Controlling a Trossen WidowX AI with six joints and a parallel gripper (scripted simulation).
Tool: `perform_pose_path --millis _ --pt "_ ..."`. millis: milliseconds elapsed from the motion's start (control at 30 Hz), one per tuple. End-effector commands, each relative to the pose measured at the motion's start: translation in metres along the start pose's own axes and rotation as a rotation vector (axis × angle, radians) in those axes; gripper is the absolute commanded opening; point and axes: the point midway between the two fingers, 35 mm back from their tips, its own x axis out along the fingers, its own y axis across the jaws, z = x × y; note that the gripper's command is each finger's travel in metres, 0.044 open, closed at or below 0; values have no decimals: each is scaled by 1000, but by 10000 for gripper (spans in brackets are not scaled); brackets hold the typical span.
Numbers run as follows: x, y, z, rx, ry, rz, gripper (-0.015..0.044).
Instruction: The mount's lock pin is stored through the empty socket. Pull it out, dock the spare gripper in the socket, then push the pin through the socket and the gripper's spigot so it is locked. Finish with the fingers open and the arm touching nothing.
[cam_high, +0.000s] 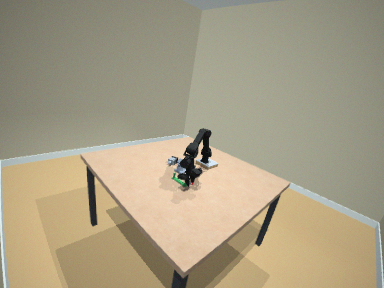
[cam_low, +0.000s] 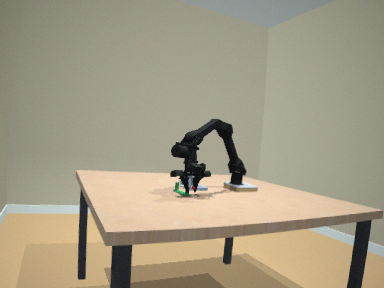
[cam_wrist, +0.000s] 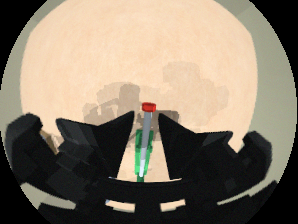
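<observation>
The lock pin (cam_wrist: 146, 130), a grey rod with a red head, lies lengthwise between my fingers in the wrist view; its red head also shows as a small dot in the exterior view (cam_low: 193, 188). My gripper (cam_wrist: 147, 118) (cam_low: 190, 190) is partly open low over the table, with a gap on both sides of the pin. A green bracket (cam_high: 178, 180) (cam_low: 180, 191) (cam_wrist: 140, 167) is under and beside the fingers; whether the pin touches it I cannot tell. A pale blue-grey part (cam_high: 180, 170) behind the gripper seems to be the mount, its socket hidden. A grey clawed part, seemingly the spare gripper (cam_high: 172, 160), is beside it.
The arm's base plate (cam_high: 208, 163) (cam_low: 241, 187) is at the back right of the work area on the wooden table (cam_high: 150, 215) (cam_low: 240, 220). The arm reaches over the mount and hides part of it in the top and exterior views.
</observation>
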Motion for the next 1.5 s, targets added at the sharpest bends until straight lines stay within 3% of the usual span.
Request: perform_pose_path --millis 0,1000,1167,1367,1467 --pt "0 0 0 0 0 -1 200" --pt "-73 1 16 5 2 3 200" --pt "-65 1 14 6 2 3 331" --pt "-124 0 -31 0 89 -7 180" --pt "-133 1 -38 0 102 -6 180"
